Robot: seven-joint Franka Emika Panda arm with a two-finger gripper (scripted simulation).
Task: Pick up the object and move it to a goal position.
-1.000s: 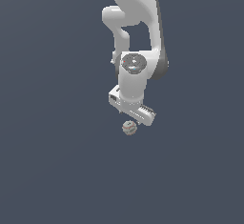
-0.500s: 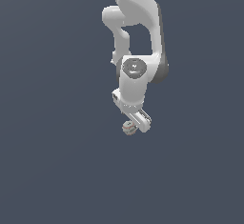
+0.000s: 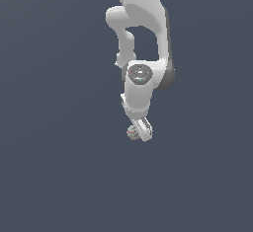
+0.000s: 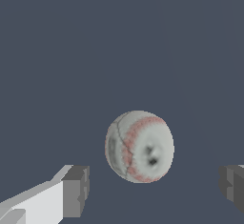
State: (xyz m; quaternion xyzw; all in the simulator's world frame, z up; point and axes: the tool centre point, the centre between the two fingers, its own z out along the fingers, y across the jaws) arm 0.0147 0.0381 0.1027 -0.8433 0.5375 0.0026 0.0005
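Item: the object, a small grey-beige ball with red stitch-like marks, lying on the plain dark floor between my gripper fingertips, touching neither; in the exterior view it shows just at the gripper's tip, toward that view's left. Jaws: spread wide, holding nothing. Risk, as I judge it: the ball sits nearer one pad, so closing may nudge it rolling, or a high pinch on the curved surface may squeeze it out.
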